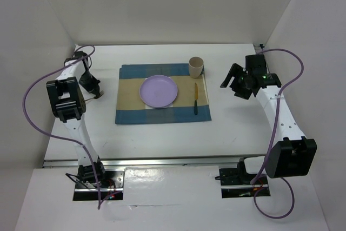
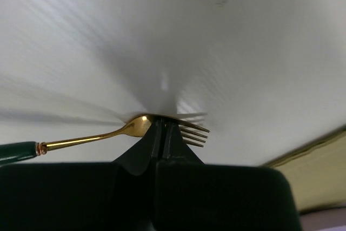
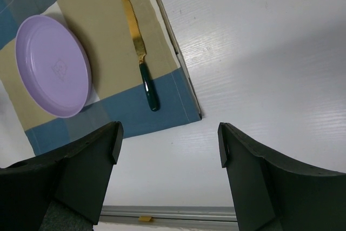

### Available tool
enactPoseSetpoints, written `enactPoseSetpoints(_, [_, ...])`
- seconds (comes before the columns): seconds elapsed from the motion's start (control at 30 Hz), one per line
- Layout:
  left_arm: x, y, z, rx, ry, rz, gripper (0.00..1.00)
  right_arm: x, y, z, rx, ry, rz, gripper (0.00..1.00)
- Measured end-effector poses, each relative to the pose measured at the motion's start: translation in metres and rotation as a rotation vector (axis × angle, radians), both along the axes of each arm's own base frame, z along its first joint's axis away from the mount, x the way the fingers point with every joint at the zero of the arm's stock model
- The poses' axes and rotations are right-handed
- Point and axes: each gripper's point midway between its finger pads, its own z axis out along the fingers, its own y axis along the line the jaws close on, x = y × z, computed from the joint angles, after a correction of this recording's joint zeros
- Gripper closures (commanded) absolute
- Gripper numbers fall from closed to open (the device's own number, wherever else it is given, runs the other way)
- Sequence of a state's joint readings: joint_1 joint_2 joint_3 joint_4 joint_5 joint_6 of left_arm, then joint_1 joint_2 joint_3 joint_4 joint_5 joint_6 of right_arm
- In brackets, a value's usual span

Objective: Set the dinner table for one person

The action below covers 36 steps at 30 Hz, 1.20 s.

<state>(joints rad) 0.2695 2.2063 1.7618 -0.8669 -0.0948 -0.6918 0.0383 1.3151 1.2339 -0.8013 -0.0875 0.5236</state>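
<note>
Left tool [image 2: 165, 128] is clamped on the fork [image 2: 135, 127] near the desk's [image 1: 162, 139] left edge; right tool [image 3: 168, 140] gapes, empty. Likely next: release it on the bare desk, just left of the mat.

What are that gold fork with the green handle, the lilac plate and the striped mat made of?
Gold fork with dark green handle: likely metal, polished; it glints. Round lilac plate: probably plastic, matte, evenly coloured. Blue-and-tan striped placemat: looks like cloth, dull and thin.
</note>
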Motion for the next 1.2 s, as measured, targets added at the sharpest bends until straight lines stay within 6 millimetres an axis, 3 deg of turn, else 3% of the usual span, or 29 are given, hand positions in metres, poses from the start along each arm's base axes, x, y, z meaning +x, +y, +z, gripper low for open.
enactPoseSetpoints(0.3, [0.054, -0.035, 0.004, -0.08, -0.098, -0.035, 1.0, 0.0, -0.004, -0.001, -0.015, 0.001, -0.015, 0.17])
enactPoseSetpoints(0.47, [0.082, -0.036, 0.019, -0.085, -0.163, -0.065, 1.0, 0.0, -0.004, -0.001, -0.017, 0.005, -0.017, 0.17])
enactPoseSetpoints(0.5, [0.083, -0.035, 0.024, -0.079, -0.17, -0.08, 0.98, 0.0, -0.004, -0.002, -0.017, 0.005, -0.017, 0.17])
enactPoseSetpoints(0.57, [0.088, -0.033, 0.037, -0.064, -0.197, -0.106, 0.81, 0.0, -0.004, -0.002, -0.017, 0.006, -0.016, 0.17])
enactPoseSetpoints(0.67, [0.083, -0.027, 0.056, -0.021, -0.213, -0.154, 0.48, 0.001, -0.003, -0.004, -0.013, 0.013, -0.015, 0.17])
enactPoseSetpoints(0.7, [0.08, -0.024, 0.062, 0.0, -0.219, -0.168, 0.17, 0.002, -0.003, -0.005, -0.012, 0.017, -0.014, 0.17])
enactPoseSetpoints(0.77, [0.068, -0.018, 0.074, 0.049, -0.213, -0.208, 0.03, 0.002, -0.002, -0.007, -0.008, 0.024, -0.013, 0.17])
enactPoseSetpoints(0.87, [0.041, -0.009, 0.08, 0.098, -0.174, -0.239, 0.0, 0.002, -0.001, -0.008, -0.004, 0.028, -0.011, 0.17])
enactPoseSetpoints(1.0, [0.011, 0.002, 0.06, 0.115, -0.087, -0.25, 0.0, 0.003, 0.0, -0.009, 0.0, 0.03, -0.007, 0.17])
enactPoseSetpoints(1.2, [0.0, 0.009, 0.027, 0.102, 0.006, -0.248, 0.0, 0.003, 0.0, -0.009, 0.002, 0.029, -0.005, 0.17])
